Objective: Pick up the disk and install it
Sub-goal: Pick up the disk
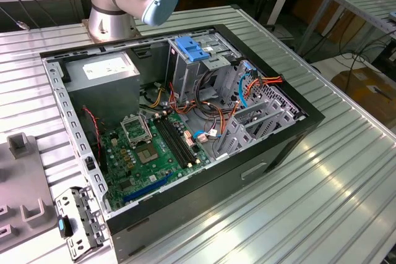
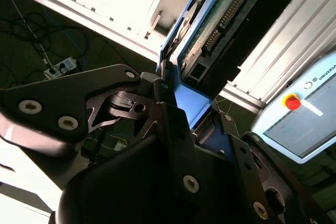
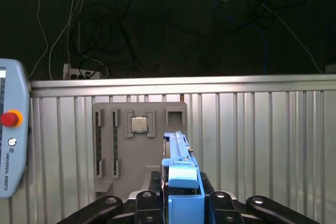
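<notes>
My claw [image 3: 184,199] is pinching the disk [image 3: 178,153] by its blue rail, edge-on, over the ribbed surface [image 3: 252,145] just beside a grey fixture plate [image 3: 107,150].

1 disk [image 3: 182,179], 1 computer case [image 1: 185,205], 1 teach pendant [image 3: 11,140]
</notes>
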`<state>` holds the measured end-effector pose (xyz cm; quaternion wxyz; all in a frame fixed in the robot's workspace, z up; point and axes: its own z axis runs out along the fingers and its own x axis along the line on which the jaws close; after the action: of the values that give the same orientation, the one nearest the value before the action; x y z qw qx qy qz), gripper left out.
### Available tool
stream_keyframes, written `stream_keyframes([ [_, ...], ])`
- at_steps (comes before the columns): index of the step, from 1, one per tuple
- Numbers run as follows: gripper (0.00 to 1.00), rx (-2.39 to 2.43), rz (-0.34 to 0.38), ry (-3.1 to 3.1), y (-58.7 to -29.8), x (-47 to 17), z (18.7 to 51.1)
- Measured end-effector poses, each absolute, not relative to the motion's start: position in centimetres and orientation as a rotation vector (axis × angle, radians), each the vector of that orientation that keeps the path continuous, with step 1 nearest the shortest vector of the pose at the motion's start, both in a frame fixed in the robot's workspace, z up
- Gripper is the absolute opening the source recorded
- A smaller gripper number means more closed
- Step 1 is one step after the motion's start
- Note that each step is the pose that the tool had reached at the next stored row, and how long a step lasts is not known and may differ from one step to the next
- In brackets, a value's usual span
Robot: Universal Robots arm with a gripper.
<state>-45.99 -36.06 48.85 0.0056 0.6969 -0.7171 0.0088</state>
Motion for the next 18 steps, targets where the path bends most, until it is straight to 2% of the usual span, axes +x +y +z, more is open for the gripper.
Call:
stream_keyframes([
  [18,0.37,2.181,0.027,-2.245,-36.1,-43.8,48.9],
])
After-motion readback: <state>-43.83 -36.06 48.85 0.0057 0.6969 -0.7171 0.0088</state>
